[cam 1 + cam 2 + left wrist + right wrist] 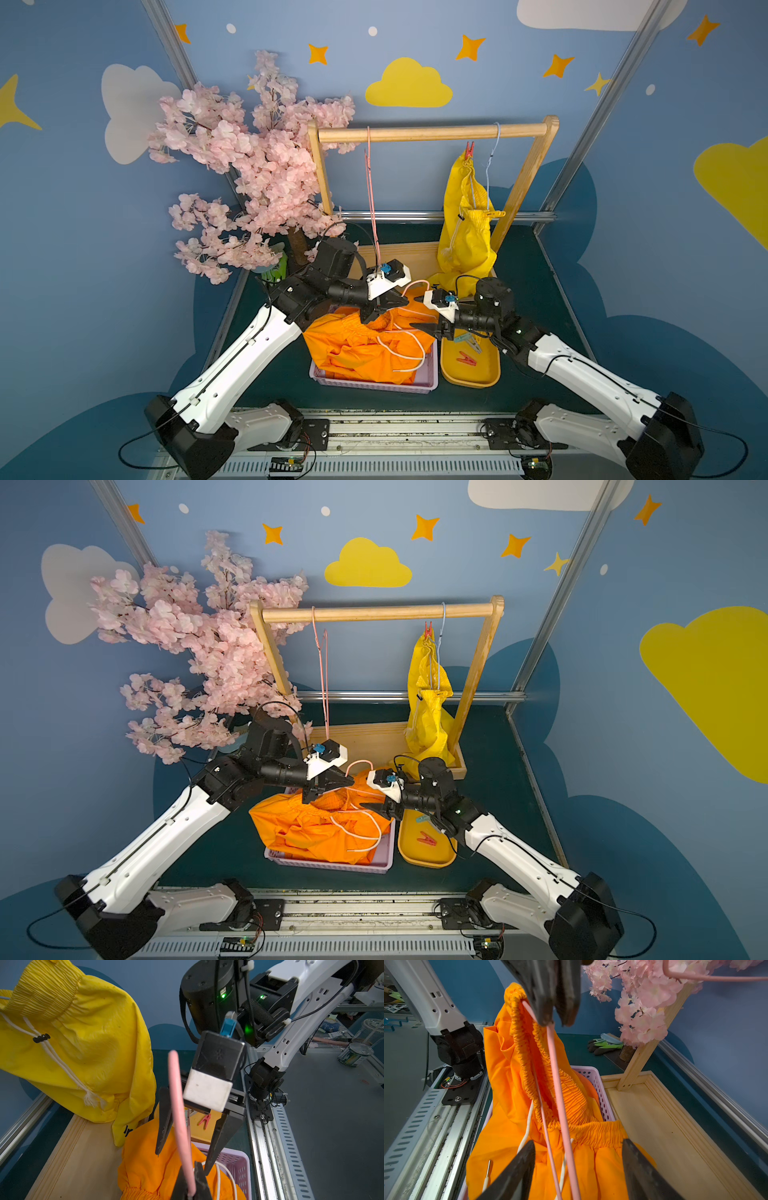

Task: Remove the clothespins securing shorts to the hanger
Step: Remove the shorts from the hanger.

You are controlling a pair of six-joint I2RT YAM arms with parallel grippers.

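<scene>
My left gripper [392, 302] is shut on the wire of a pink hanger [558, 1088] held low over the lilac basket [374, 385]. Orange shorts [361, 353] hang by the waistband from that wire and pile into the basket. My right gripper [577, 1167] is open, its jaws standing either side of the pink wire without touching it. Yellow shorts [465, 232] hang from a pale blue hanger [490, 166] on the rail, pinned at the top by a red clothespin [469, 150]. Loose clothespins, one red [467, 359] and one teal [463, 337], lie in the yellow tray [469, 376].
The wooden rack [432, 133] stands behind the basket on a wooden base [654, 1126], with an empty pink hanger [371, 187] on its rail. A pink blossom tree [249, 166] crowds the rack's left post. Green-and-black gloves [604, 1045] lie by its trunk.
</scene>
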